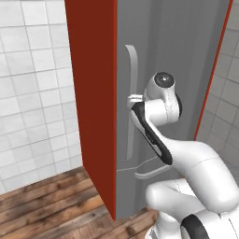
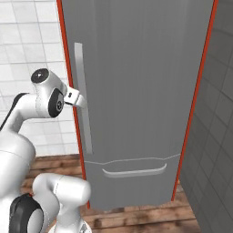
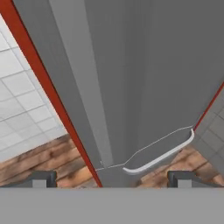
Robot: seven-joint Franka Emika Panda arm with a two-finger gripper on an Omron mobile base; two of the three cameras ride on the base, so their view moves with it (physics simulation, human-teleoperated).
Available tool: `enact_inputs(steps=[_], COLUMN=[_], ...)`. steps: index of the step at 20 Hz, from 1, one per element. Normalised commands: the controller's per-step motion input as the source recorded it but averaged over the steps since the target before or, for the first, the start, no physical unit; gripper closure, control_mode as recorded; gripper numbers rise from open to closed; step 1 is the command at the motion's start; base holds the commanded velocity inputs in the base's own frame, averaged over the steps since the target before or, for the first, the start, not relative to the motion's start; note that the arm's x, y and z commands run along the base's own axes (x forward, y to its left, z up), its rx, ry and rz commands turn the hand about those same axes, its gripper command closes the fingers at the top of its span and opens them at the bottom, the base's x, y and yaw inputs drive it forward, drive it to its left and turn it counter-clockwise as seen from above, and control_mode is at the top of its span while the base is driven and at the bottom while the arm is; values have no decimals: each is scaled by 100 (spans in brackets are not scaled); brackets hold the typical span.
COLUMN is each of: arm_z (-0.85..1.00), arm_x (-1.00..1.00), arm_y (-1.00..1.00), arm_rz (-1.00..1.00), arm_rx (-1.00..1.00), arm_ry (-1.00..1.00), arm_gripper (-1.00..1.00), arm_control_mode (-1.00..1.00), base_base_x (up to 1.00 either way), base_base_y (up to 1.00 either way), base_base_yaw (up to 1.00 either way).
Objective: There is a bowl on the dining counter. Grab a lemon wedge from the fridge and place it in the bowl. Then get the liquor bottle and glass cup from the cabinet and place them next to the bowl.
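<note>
1. At the fridge (image 2: 141, 91), door shut, I was on the first step: opening it for the lemon wedge, presumably inside.
2. My gripper (image 2: 78, 101) stood wide open, holding nothing, short of the long handle (image 2: 83, 86).
3. Next called for reaching forward to the handle, closing on it and pulling.
4. Red panel (image 1: 93, 93) sat close; open floor (image 1: 46, 200) lay beyond it.

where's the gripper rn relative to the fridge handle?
In the right base view the gripper is open in front of, not yet at, the long vertical bar handle on the left edge of the closed fridge, about halfway down the bar.
</note>
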Motion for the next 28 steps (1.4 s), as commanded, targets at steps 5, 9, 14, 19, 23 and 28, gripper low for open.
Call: enact_inputs(steps=[5,9,14,19,23,28], arm_z=[0,0,0,0,0,-1], arm_x=[61,55,54,60,58,48], arm_y=[11,15,3,0,0,0], arm_rz=[0,0,0,0,0,0], arm_rx=[0,0,0,0,0,0], arm_ry=[0,0,0,0,0,0], arm_gripper=[-100,-100,-100,-100,-100,-100], arm_control_mode=[-100,-100,-100,-100,-100,-100], base_base_x=[0,0,0,0,0,0], base_base_y=[0,0,0,0,0,0], base_base_yaw=[0,0,0,0,0,0])
